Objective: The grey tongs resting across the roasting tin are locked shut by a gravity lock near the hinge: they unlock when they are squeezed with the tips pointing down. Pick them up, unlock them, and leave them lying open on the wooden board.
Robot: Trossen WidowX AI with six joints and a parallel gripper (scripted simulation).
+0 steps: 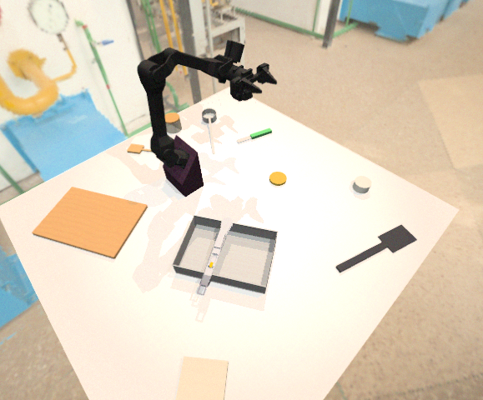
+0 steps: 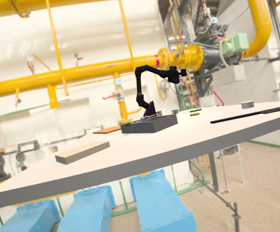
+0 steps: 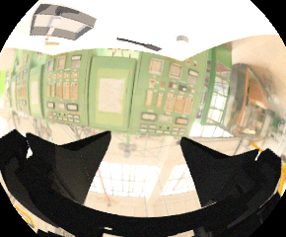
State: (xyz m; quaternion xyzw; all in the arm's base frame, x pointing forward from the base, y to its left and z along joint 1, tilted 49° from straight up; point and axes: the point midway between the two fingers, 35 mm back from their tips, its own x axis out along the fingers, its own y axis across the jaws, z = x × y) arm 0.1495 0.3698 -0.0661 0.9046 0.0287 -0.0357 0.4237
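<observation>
Tongs: grey tongs (image 1: 212, 258) lie across the roasting tin (image 1: 267, 260), low centre of the top view, arms together, one end past the near rim (a small yellow mark sits near that end).
Tin: dark-walled, pale inside, on the white tabletop (image 1: 340, 327); in the exterior view (image 2: 150, 123) it is a grey box at mid frame.
Board: wooden board (image 1: 90, 221) lies flat at the left of the top view, well apart from the tin.
Jaws: gripper (image 1: 262, 82) hangs high at the upper centre of the top view, above the far edge of the tabletop; jaws stand wide apart, grasping nothing.
Wrist view: two dark fingers frame a green control panel; tabletop shows along the top.
Other items: black spatula (image 1: 377, 248) at right, orange disc (image 1: 277, 177) and pale cylinder (image 1: 361, 184) above it, green-handled tool (image 1: 255, 135) near the arm's base (image 1: 183, 167).
</observation>
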